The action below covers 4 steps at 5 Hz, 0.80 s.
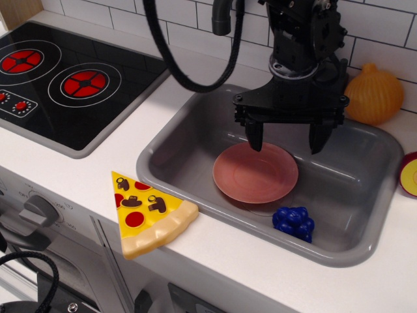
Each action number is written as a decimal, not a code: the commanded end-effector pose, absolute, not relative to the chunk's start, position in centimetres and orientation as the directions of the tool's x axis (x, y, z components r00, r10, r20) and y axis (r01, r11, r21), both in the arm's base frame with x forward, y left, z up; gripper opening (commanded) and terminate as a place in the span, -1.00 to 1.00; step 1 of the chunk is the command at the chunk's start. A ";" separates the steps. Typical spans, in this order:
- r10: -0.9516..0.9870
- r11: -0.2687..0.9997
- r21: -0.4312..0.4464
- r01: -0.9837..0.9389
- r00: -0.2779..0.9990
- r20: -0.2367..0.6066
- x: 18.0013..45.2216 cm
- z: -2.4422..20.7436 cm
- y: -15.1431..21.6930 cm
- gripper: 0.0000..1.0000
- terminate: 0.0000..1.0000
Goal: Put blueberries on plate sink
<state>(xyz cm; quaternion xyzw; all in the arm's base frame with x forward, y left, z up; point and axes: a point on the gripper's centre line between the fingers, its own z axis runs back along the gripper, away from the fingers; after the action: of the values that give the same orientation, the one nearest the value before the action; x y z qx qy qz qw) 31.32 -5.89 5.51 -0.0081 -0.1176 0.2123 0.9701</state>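
**Gripper open above plate; blueberries on sink floor**

View: observation.image

1. The gripper (287,138) hangs over the sink (365,171), above the far edge of the plate (255,173). Its two black fingers (255,135) point down and stand wide apart. Nothing is between them.
2. The plate is round, shallow and salmon-pink. It lies flat on the grey sink floor, toward the left half of the basin. Its upper surface is bare.
3. The blueberries (294,223) are a small glossy deep-blue clump. They rest on the sink floor near the front wall, just beside the plate's front right rim. Whether the clump touches the rim cannot be determined. The clump is apart from the gripper.
4. A toy pizza slice (150,214) lies on the white counter (98,176), at the sink's front left corner. Its crust end touches or slightly overhangs the sink rim.
5. A black stovetop (65,91) with red burner rings occupies the counter to the left.
6. An orange onion-shaped toy (374,96) sits behind the sink's far right corner, against the tiled wall.
7. A round red-and-yellow disc (410,175) is partly cut off at the right edge.
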 end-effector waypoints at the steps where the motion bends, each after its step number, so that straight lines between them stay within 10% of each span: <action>1: 0.414 0.910 -0.066 -0.410 0.882 0.225 31.3 5.5 -5.9 1.00 -1.00; 4: 0.408 0.912 -0.061 -0.405 0.887 0.214 27.9 3.3 -7.5 1.00 -1.00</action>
<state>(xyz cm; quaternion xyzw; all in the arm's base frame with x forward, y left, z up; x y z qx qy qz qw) 27.39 -7.60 2.46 -0.0011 -0.0980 0.2071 0.9734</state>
